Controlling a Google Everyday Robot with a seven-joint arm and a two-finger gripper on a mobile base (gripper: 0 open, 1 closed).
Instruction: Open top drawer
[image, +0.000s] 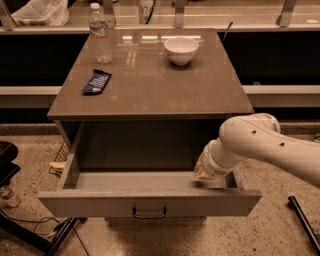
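Observation:
The top drawer (150, 202) of the brown-topped cabinet stands pulled far out, its flat grey front facing me with a small dark pull handle (149, 213) at the middle. Its deep grey box is empty. My white arm comes in from the right, and the gripper (204, 172) hangs at the drawer's right front, just inside the box and above its floor. The lower drawers are hidden behind the open front.
On the cabinet top (150, 85) stand a water bottle (100, 34) at the back left, a white bowl (181, 49) at the back middle and a dark blue packet (96, 81) at the left. A dark stand (10, 165) and cables lie on the floor at the left.

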